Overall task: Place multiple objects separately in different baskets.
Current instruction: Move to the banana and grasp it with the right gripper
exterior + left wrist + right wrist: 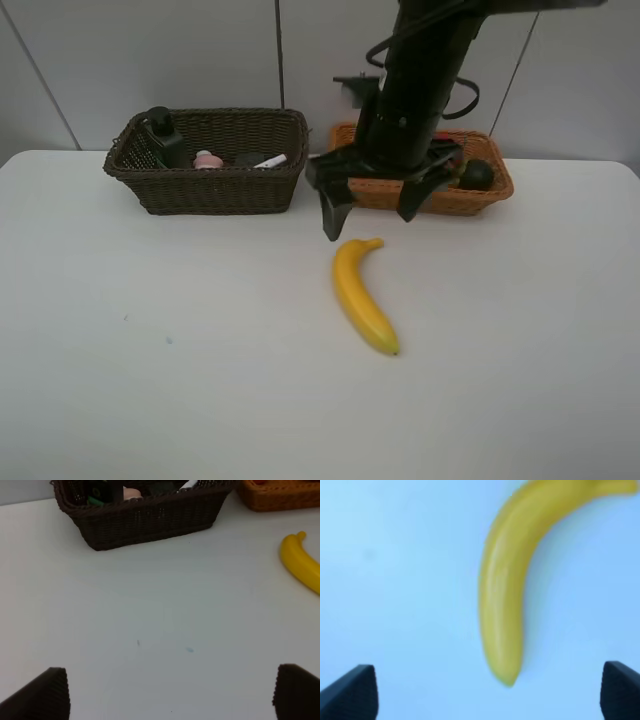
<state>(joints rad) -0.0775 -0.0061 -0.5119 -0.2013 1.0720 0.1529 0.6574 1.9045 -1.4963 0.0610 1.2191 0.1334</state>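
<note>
Our right gripper (371, 211) hangs spread wide above the yellow banana (362, 296), which lies alone on the tabletop (150, 350) at 6 o'clock from the orange-brown basket (480, 190). We should descend at its thick middle, fingers straddling its width, then squeeze gently.

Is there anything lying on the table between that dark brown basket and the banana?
No. In the left wrist view, only bare white table lies between the dark brown basket and the yellow banana; the high camera shows the same.
</note>
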